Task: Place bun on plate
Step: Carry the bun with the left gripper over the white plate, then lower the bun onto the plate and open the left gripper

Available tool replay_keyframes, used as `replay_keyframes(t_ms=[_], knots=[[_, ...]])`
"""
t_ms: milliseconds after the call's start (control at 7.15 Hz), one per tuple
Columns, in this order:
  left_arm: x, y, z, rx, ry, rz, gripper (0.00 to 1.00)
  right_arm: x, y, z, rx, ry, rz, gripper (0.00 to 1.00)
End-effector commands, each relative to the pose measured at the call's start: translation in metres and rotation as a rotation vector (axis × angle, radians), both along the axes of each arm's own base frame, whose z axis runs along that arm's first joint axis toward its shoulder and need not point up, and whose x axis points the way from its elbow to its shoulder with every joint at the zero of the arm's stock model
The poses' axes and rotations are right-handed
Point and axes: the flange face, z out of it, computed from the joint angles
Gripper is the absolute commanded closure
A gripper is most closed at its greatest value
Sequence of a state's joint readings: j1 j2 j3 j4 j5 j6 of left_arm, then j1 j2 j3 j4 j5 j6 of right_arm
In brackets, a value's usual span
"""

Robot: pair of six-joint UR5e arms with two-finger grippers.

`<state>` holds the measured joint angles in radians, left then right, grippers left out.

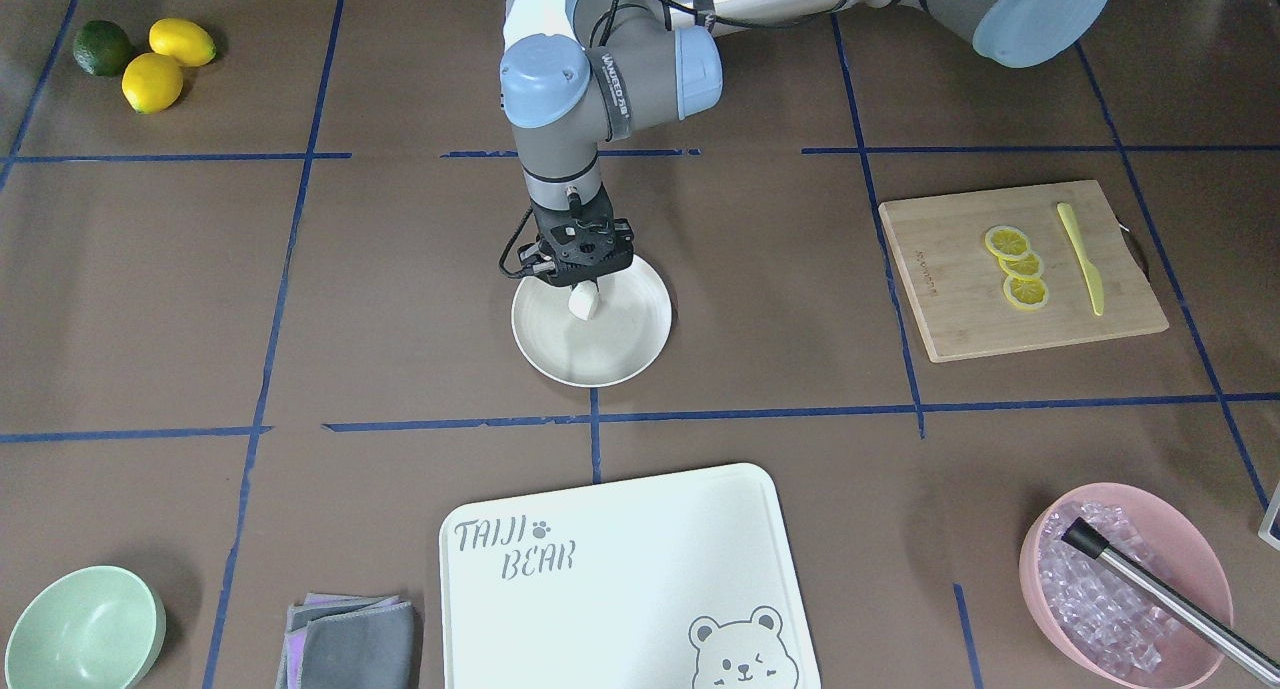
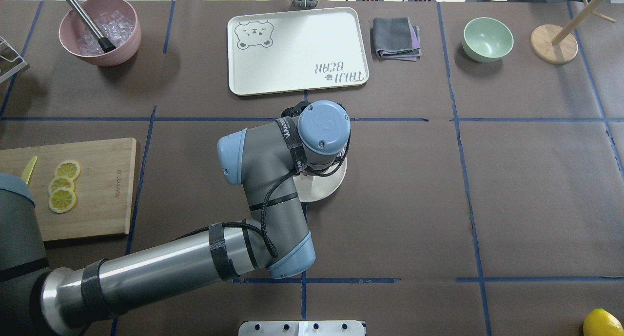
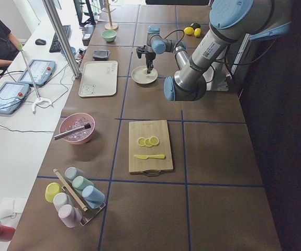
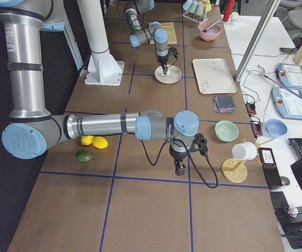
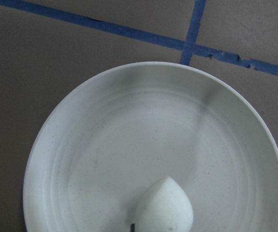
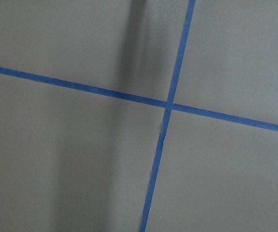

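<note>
The white bun hangs just above the cream-white plate, over its far half, and my left gripper is shut on it from above. The left wrist view shows the bun at the bottom edge with the plate filling the view beneath it. From overhead the left arm hides the gripper and the bun, and only a part of the plate shows. My right gripper hovers over bare table far from the plate. It shows only in the exterior right view, so I cannot tell if it is open or shut.
A white bear-print board lies in front of the plate. A wooden board carries lemon slices and a yellow knife. A pink ice bowl, a mint-green bowl, a grey cloth and whole lemons sit around the edges.
</note>
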<state>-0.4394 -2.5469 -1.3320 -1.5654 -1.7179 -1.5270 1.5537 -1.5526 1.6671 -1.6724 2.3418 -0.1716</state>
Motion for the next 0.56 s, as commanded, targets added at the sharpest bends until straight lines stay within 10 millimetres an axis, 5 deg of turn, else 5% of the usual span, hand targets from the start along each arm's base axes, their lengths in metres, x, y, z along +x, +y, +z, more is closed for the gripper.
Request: replay_keyframes(t_ms=[0, 420], knots=[[0.0069, -0.0073, 0.0092, 0.036, -0.014, -0.004, 0.69, 0.0014, 0.0002, 0.0011, -0.006, -0.004, 0.005, 0.0], [0.0049, -0.009, 0.0093, 0.051, -0.018, 0.01, 0.13, 0.0014, -0.0005, 0.0003, -0.005, -0.004, 0.006, 0.0]])
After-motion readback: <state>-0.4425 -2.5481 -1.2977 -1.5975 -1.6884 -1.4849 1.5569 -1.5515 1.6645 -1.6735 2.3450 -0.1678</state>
